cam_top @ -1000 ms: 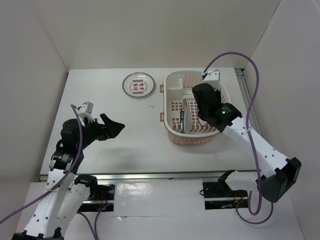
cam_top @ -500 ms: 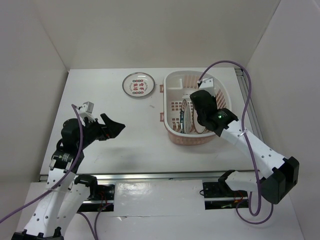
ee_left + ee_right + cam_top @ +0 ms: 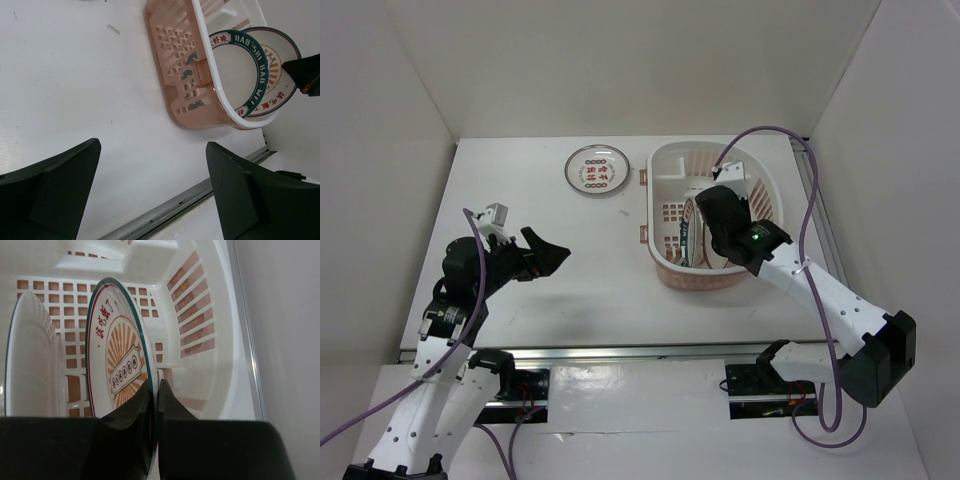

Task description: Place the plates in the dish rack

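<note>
The pink-and-white dish rack stands at the back right of the table. Inside it a green-rimmed plate stands on edge. Beside it is the orange sunburst plate, also upright, with my right gripper shut on its rim. From above, the right gripper is above the rack. The two plates sit close together, seen past the rack wall. A third plate with red-green characters lies flat on the table left of the rack. My left gripper hovers open over the table's left side, holding nothing.
White walls close in the table on the left, back and right. A metal rail runs along the table's near edge. A purple cable loops above the right arm, over the rack's right side.
The right arm has shifted a little left and nearer the rack, bringing the sunburst plate closer to the green-rimmed plate. The left arm has not moved.
</note>
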You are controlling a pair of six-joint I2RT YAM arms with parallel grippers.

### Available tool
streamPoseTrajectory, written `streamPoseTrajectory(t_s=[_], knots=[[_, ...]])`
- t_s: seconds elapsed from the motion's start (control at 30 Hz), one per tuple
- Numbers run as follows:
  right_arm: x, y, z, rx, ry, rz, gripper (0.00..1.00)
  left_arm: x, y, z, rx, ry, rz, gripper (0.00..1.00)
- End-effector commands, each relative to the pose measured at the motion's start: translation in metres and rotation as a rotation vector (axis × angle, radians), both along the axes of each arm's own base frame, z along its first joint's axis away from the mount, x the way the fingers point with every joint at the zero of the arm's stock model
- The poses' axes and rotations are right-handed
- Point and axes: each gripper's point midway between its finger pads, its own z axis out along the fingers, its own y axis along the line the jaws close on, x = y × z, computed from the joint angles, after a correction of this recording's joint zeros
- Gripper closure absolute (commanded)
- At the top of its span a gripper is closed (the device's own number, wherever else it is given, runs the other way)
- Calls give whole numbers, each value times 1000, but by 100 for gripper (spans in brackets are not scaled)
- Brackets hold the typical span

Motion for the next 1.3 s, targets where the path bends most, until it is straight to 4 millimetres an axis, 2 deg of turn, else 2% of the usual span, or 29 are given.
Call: streamPoseTrajectory(t_s=[0.0, 0.47, 0.73, 0.77, 0.83, 0.87, 0.97, 1.13, 1.27], knots=[[4, -2, 15, 22, -77, -46, 100, 2, -3, 25, -11, -86, -21, 0], [1, -1, -5, 22, -31, -52, 100, 2, -2, 27, -9, -95, -12, 0], [2, 8, -13, 34, -7, -26, 97, 3, -1, 27, -7, -95, -3, 0], [3, 8, -15, 28, 0, -26, 90, 3, -1, 27, -7, -95, -3, 0], [3, 9, -15, 36, -2, -30, 83, 3, -1, 27, -7, -95, -3, 0], [3, 9, -15, 36, -2, -30, 72, 3, -1, 27, -7, -95, -3, 0], [2, 12, -16, 43, -5, -25, 59, 3, -1, 27, -7, -95, -3, 0], [0, 16, -6, 51, -18, -28, 47, 4, 1, 27, -4, -96, 6, 0], [-5, 18, 10, 72, -38, -34, 39, 4, 1, 27, -4, -96, 6, 0]])
